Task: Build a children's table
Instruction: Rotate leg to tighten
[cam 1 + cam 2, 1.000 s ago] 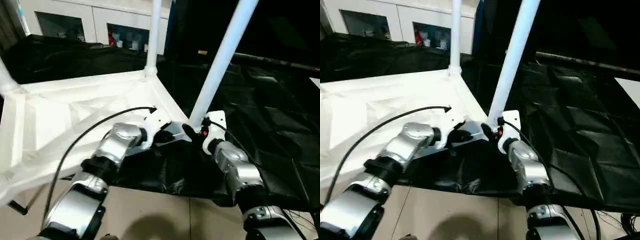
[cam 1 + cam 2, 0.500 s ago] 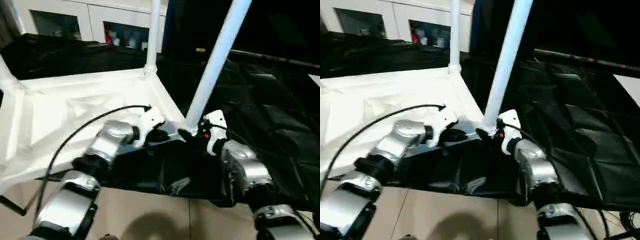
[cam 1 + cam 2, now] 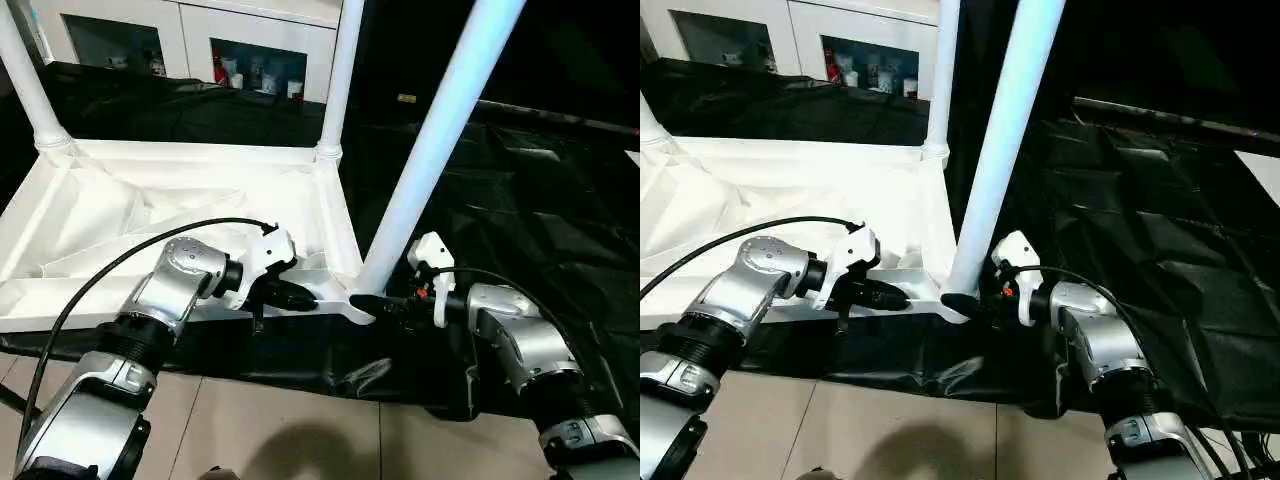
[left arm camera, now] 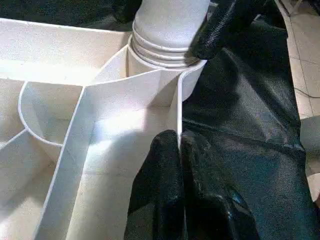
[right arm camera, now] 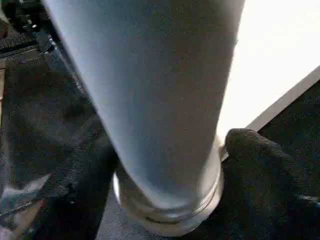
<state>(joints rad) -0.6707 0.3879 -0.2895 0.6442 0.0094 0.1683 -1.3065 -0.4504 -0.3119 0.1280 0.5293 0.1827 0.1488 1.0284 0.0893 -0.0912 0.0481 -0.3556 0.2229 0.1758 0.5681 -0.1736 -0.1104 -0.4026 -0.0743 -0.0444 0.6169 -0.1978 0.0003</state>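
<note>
The white tabletop [image 3: 150, 200] lies upside down on the black-draped work table, ribs showing. White legs stand in its far left corner [image 3: 30, 85] and far right corner [image 3: 340, 80]. A third leg [image 3: 430, 150] leans up from the near right corner socket [image 4: 165, 55]. My right gripper [image 3: 375, 303] is shut on this leg's base, one finger [image 5: 255, 150] on each side of it. My left gripper [image 3: 295, 295] is shut on the tabletop's near rim just left of that corner, with its fingers [image 4: 167, 165] pinching the thin wall.
The black cloth [image 3: 540, 230] stretches away to the right and behind. Its front edge hangs over beige floor tiles [image 3: 300, 430] just below my arms. White cabinets [image 3: 240, 50] stand at the back. A black cable [image 3: 120, 265] loops over my left forearm.
The whole picture has shifted, and the tabletop now lies flatter with a far left leg in sight. Both grippers keep their holds, and the near right corner sits lower in view.
</note>
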